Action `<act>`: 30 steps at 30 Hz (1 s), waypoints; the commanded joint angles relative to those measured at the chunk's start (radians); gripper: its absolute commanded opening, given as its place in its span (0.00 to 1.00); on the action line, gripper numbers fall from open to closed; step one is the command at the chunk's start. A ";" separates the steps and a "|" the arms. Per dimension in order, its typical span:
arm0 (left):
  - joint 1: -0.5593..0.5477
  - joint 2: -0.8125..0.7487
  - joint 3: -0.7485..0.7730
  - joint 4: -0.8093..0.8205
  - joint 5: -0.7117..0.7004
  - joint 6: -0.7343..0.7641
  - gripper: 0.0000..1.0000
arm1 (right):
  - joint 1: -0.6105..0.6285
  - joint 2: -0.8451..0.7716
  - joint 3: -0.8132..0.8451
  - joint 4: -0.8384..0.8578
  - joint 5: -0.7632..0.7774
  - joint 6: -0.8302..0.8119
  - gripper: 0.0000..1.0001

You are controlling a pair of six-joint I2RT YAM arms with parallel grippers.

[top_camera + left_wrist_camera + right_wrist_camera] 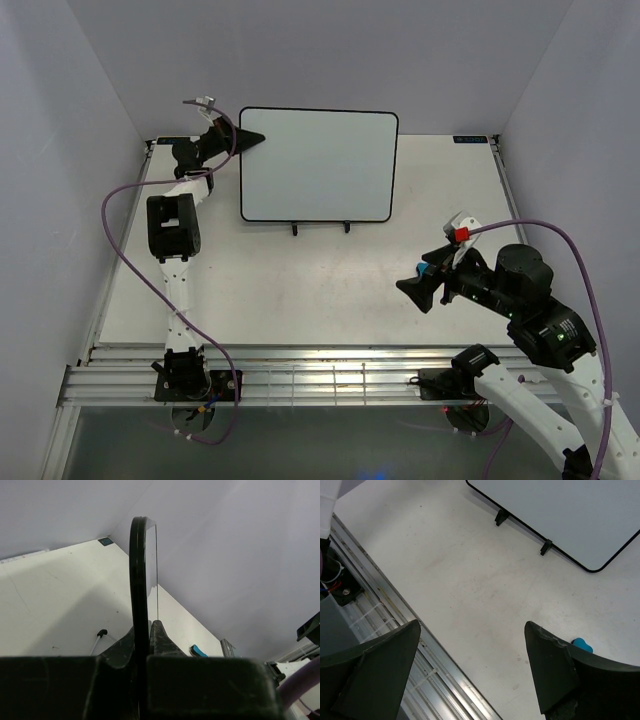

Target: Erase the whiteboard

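The whiteboard [318, 165] stands upright on its wire stand at the back of the table, and its white face shows no writing. My left gripper [255, 139] is shut on the board's left edge. In the left wrist view the black frame [139, 570] runs up between my closed fingers [160, 635]. My right gripper [415, 290] hovers open and empty over the table's right front. In the right wrist view [472, 625] its jaws stand wide apart. A small blue eraser [428, 268] lies on the table beside the right finger [582, 644]. The board's lower corner also shows there [570, 510].
The stand's two black feet [295, 229] [546, 546] rest on the table in front of the board. A metal rail [395, 615] runs along the table's near edge. Grey walls enclose the left, back and right sides.
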 commanded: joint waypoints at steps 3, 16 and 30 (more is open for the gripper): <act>0.009 -0.103 -0.180 0.422 -0.050 0.220 0.00 | -0.001 0.015 -0.019 0.076 -0.044 -0.013 0.90; 0.039 -0.089 -0.202 0.425 -0.010 0.251 0.00 | -0.001 0.021 -0.037 0.084 -0.087 -0.045 0.90; 0.099 -0.113 -0.301 0.437 -0.016 0.249 0.00 | -0.001 0.009 -0.035 0.085 -0.102 -0.036 0.90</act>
